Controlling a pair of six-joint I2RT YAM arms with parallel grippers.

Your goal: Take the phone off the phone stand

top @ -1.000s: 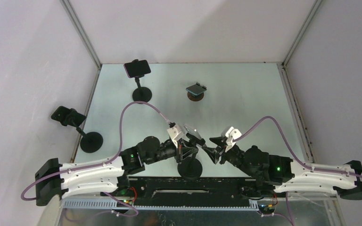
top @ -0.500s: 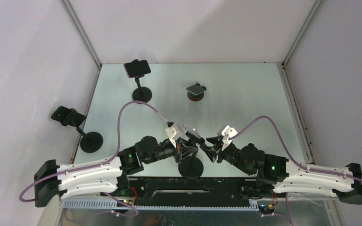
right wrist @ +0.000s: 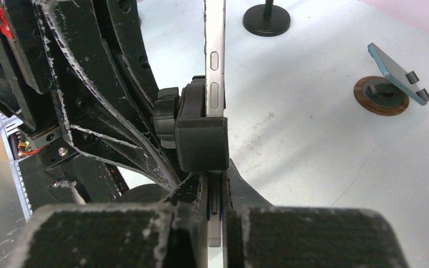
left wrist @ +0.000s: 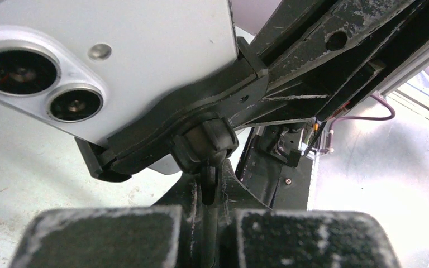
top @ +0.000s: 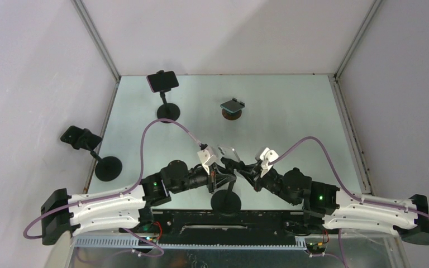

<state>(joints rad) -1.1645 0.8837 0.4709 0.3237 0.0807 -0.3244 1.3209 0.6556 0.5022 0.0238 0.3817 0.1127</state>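
A silver phone sits clamped in a black phone stand at the near middle of the table. In the left wrist view the phone's back with its two lenses fills the top left. My left gripper is shut on the stand's thin pole just under the ball joint. In the right wrist view the phone shows edge-on, held by the stand's clamp. My right gripper is shut on the phone's lower end below the clamp.
A second black stand with a dark phone is at the back left, a third at the far left edge. A small tilted phone on a round brown base stands at the back middle. Cables loop over both arms.
My right gripper has moved left onto the phone and closed on its lower end. My left gripper has stayed on the stand's pole.
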